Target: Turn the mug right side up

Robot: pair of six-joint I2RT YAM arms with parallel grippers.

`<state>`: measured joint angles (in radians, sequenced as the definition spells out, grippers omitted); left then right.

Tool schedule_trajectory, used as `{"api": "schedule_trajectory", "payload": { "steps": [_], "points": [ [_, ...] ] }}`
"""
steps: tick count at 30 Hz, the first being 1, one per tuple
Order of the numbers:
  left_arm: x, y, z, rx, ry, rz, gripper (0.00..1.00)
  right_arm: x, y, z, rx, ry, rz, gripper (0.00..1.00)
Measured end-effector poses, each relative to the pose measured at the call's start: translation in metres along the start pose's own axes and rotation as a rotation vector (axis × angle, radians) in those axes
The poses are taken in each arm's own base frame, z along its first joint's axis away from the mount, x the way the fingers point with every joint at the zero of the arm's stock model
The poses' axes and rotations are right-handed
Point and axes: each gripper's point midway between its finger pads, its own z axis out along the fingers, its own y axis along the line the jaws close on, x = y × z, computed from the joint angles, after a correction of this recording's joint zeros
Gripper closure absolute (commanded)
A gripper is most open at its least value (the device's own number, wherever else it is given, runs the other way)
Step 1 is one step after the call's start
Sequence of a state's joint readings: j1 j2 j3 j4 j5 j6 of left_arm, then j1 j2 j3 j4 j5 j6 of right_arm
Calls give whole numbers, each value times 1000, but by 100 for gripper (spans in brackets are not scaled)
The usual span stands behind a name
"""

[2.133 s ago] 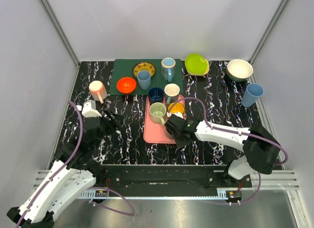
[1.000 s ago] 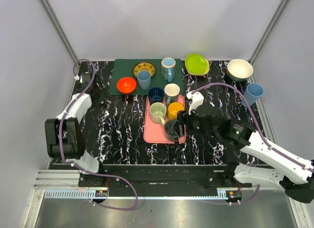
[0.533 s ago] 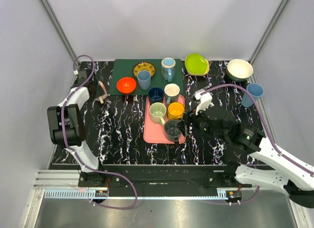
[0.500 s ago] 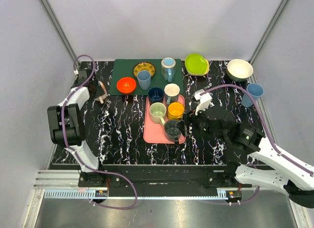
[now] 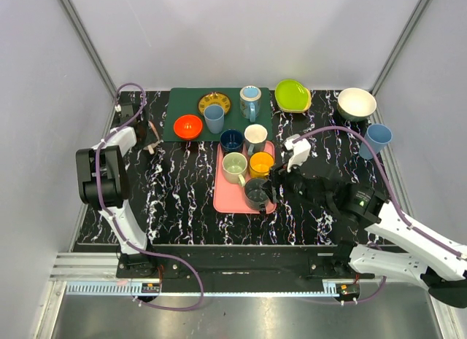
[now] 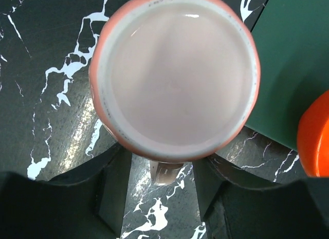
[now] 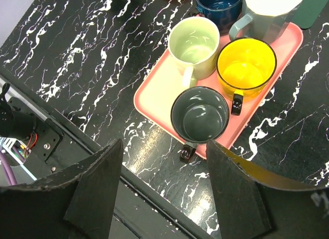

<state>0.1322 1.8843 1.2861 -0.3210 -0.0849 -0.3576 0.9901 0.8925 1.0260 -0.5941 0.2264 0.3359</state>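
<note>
A pink mug stands upside down on the black marbled table at the far left, its flat base facing my left wrist camera. Its handle sticks out sideways. My left gripper stands over the mug with one finger on each side of the handle, a gap on both sides and the tips hidden under the mug's edge. From above, the pink mug is mostly covered by the left gripper. My right gripper hangs open and empty above the right edge of the pink tray.
The pink tray holds a light green mug, a yellow mug and a dark grey mug. The green mat carries an orange bowl, a blue cup and a yellow plate. A blue cup and a white bowl stand at the right.
My left gripper's jaws have narrowed around the mug's handle and the left arm has moved a long way and come down. The right gripper has risen and opened.
</note>
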Motion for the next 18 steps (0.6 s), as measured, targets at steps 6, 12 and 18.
{"api": "schedule_trajectory", "payload": {
  "steps": [6, 12, 18],
  "points": [
    [-6, -4, -1, 10, -11, 7, 73, 6, -1, 6, 9, 18, -4, 29],
    [-15, -8, -2, 18, -30, 25, 93, 10, -1, 14, 14, 33, -7, 28],
    [-15, -7, -1, 16, -29, 27, 100, 10, -1, 14, 13, 29, -6, 29]
  ]
}}
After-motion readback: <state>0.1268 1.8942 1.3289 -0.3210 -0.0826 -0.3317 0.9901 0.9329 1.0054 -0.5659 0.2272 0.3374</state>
